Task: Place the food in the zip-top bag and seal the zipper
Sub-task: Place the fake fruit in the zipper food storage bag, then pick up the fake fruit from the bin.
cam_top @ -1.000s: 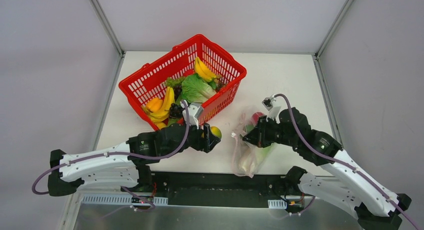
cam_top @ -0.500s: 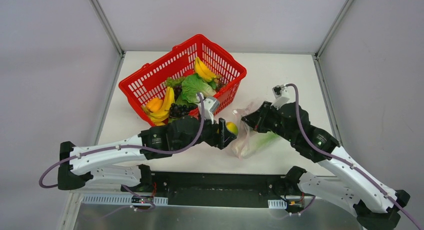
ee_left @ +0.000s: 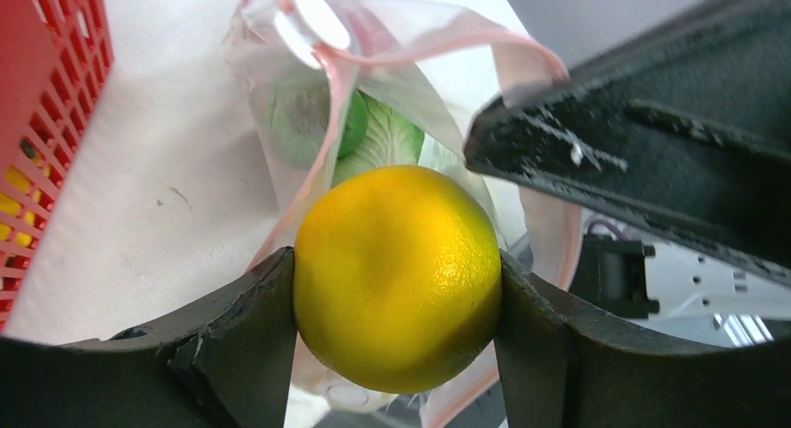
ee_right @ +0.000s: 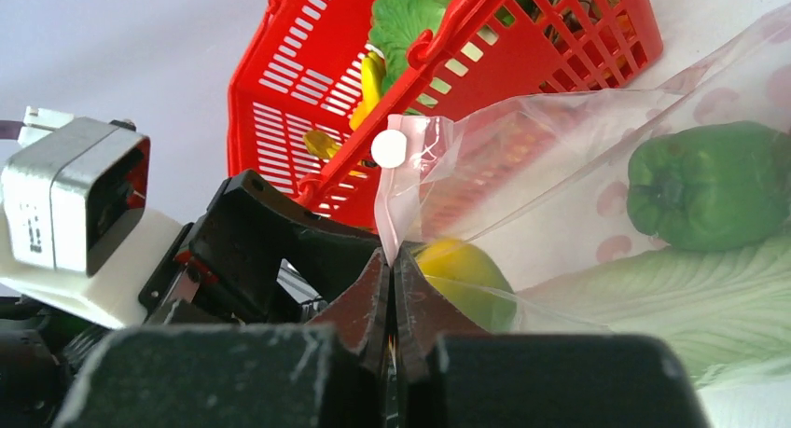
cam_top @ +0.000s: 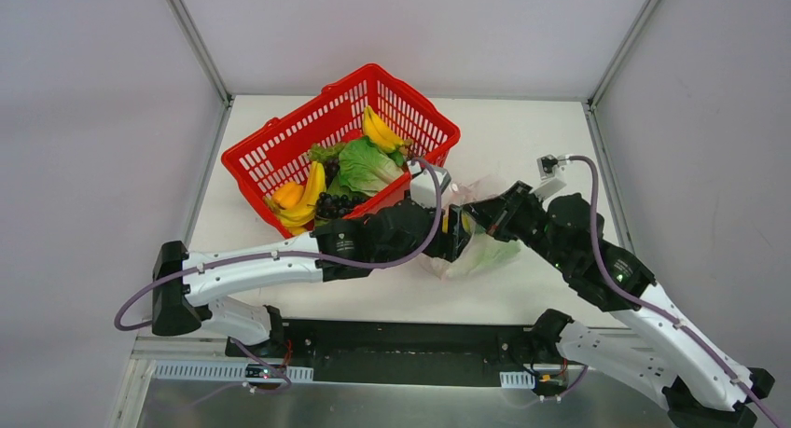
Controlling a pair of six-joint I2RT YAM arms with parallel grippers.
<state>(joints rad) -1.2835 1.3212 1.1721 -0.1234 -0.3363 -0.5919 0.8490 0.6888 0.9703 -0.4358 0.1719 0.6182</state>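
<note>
From above, the left pincer (cam_top: pixel 459 230) reaches across the desk (cam_top: pixel 522 139) to the zip-top bag (cam_top: pixel 480 258). It holds a yellow fruit (cam_top: pixel 464 225) right at the bag's mouth. The right pincer (cam_top: pixel 487 217) is just beside it, at the top of the bag. The red basket (cam_top: pixel 280 146) sits behind them on the desk. Bananas (cam_top: pixel 378 130), leafy greens (cam_top: pixel 364 167) and grapes (cam_top: pixel 331 204) lie in the basket.

In the left wrist view, the left pincer's two fingers squeeze the yellow fruit from both sides. The bag is open just past the fruit. The pink zipper (ee_left: pixel 328 139) curls around the mouth, with a white slider (ee_left: pixel 317 25) at its top end. A pale green cabbage (ee_left: pixel 387 144) shows inside the bag.

In the right wrist view, the right pincer is closed tight. It pinches the thin edge of the bag just under the white slider and holds the mouth up. Through the clear plastic you can see a green pepper (ee_right: pixel 709 186) and the long cabbage lying in the bag. The yellow fruit is right at the mouth. I cannot tell if it is past the edge yet.

So the job looks partly done. At least three pieces of food are in the bag and the yellow fruit looks about to go in. A lot of food is in the basket, and the zipper is not closed yet.
</note>
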